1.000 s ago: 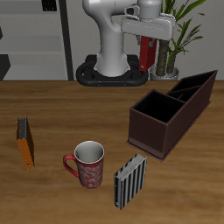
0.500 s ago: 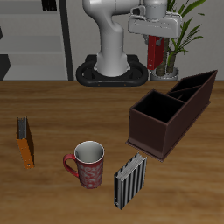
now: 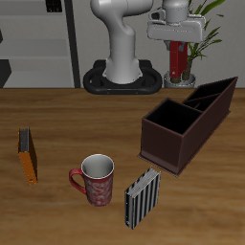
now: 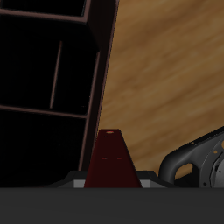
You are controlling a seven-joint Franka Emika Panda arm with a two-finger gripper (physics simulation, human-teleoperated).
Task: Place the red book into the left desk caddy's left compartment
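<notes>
While the arm (image 3: 124, 38) towers at the far side of the table (image 3: 67, 120), it carries the gripper (image 3: 176, 36) high above the wood, beyond the caddy (image 3: 188, 122). That caddy — a long dark box lying at a slant, its taller slanted end far and its low end near — sits open-topped, so anything thin can drop in from above. Its narrow left compartment (image 3: 212, 96) is at that tall far end, almost beneath the load, which is probably why the arm holds its height: the book must clear the raised walls before it goes down.

The mug (image 3: 94, 179) stands near the front edge, with the striped book (image 3: 143, 197) just beside it and the orange book (image 3: 28, 155) well apart from both; none lies under the carry.

The red book (image 3: 177, 59) hangs upright from the gripper, off the table, in front of the plant (image 3: 196, 33). The jaws are clamped on its upper part — in the wrist view the book (image 4: 112, 159) juts straight out from between them, spine in line with the fingers, a pose that suits sliding it edge-first into a narrow slot. It is not yet over the compartment as far as I can judge.
</notes>
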